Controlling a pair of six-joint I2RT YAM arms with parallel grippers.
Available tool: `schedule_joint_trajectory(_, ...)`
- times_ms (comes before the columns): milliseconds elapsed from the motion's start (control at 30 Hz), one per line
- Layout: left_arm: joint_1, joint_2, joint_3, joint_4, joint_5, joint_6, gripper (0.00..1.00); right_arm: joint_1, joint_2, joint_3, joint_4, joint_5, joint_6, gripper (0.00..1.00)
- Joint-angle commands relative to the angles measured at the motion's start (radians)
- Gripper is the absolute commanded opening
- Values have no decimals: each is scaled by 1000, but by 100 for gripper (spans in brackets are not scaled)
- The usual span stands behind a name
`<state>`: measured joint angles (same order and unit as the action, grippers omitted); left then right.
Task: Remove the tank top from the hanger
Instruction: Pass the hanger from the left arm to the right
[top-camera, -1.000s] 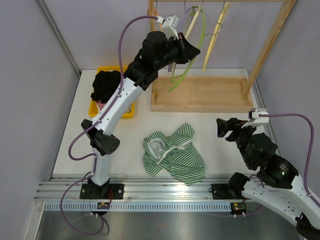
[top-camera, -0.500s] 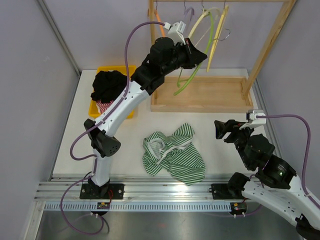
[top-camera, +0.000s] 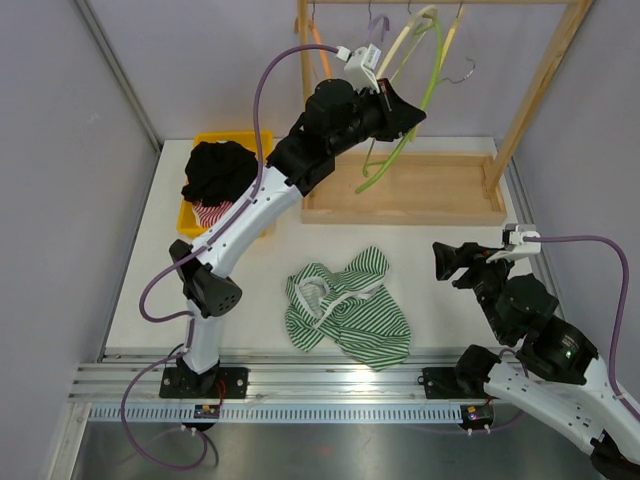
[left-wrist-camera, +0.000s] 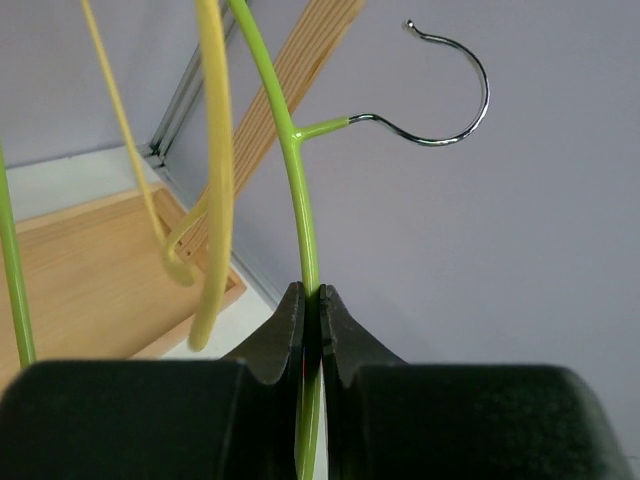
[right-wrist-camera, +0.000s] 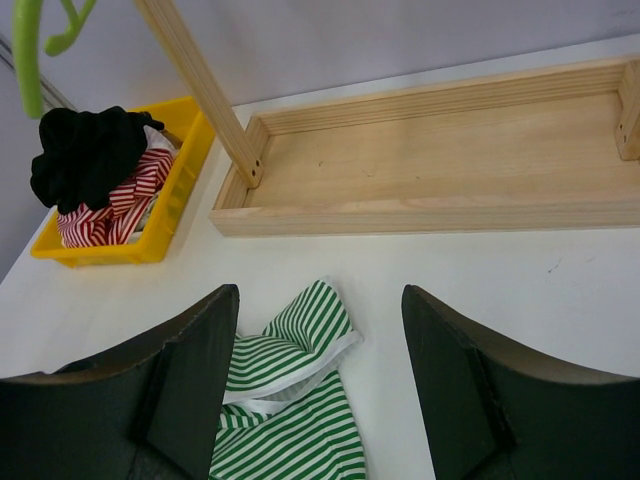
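Since the striped tank top (top-camera: 350, 312) lies crumpled on the table (top-camera: 250, 290), off the green hanger (left-wrist-camera: 303, 210), the hook (left-wrist-camera: 455, 95) matters most. In the left wrist view it sits up and right of the left gripper (left-wrist-camera: 311, 300), which is clamped on the hanger's arm beside the rack (top-camera: 545, 80). The right gripper (top-camera: 450, 262), fingers apart, is nearer the tank top.

In the left wrist view the green hanger (left-wrist-camera: 303, 215) disappears between the pinching left fingers (left-wrist-camera: 285, 335), and the picture's top edge cuts off the yellow hanger (left-wrist-camera: 215, 180). The striped tank top (right-wrist-camera: 300, 400) runs off the bottom edge and behind the right fingers (right-wrist-camera: 185, 400). From above, the wooden rack (top-camera: 545, 80) is cropped at the top. At the far left corner of the desk (top-camera: 140, 290), a black garment (top-camera: 218, 168) buries most of a red-striped one (top-camera: 203, 213).
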<state>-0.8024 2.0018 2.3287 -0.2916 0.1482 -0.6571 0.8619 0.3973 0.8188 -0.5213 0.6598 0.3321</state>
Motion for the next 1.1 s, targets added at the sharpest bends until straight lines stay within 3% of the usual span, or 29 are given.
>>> schedule_joint_trajectory(0, 3, -15, 77, 129, 30, -4, 0, -3, 3, 29, 30, -11, -56, 73)
schedule_joint_trajectory(433, -21, -389, -535, 408, -30, -53, 0, -3, 38, 2, 599, -144, -222, 72)
schedule_joint_trajectory(733, -21, -589, -741, 431, -98, -26, 0, -4, 181, -7, 757, -259, -197, 72)
schedule_joint_trajectory(1067, -20, -672, -836, 382, -180, 23, 0, -3, 291, 52, 802, -330, -151, 72)
